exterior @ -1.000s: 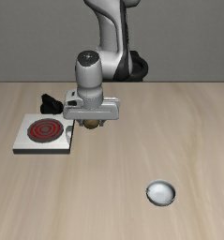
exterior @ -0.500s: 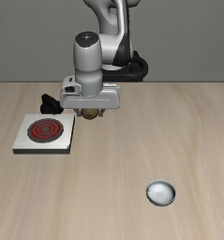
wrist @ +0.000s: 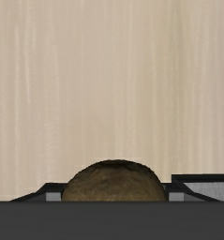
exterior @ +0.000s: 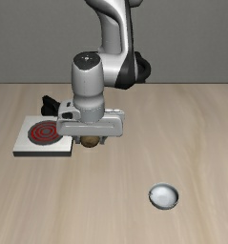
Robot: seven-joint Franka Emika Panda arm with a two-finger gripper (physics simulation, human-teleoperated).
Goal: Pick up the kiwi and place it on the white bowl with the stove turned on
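While the pincer (exterior: 87, 139) hung over the desk (exterior: 182, 124), we found it clamped on the kiwi (exterior: 88, 144), a brown lump at its tip, just beside the right edge of the stove (exterior: 44, 136) in the exterior view. In the wrist view the kiwi (wrist: 113, 181) sat snug in the middle of the pincer (wrist: 112, 195), its fuzzy dome rising with bare wood beyond it. We judged it lifted off the desk, though neither view showed the gap plainly.

We took the kiwi to be light, and soft under a thin skin: fit to bear a modest squeeze, easily bruised by a hard one. Its fuzz should have given the grip some bite, so slipping seemed a small risk. Its roundness was the greater one, for it could roll out if held off centre. A hold across the widest part seemed best to us, and the wrist view suggested roughly that.

The bowl (exterior: 164, 196) stood well apart from the pincer, at the near right of the exterior view. It was small, white and glossy, and we saw nothing in it. Being not much wider than the kiwi, it would have asked for a low, centred release. The stove's rings glowed red, so we judged it on; its black knob (exterior: 51, 102) stood at its far side.
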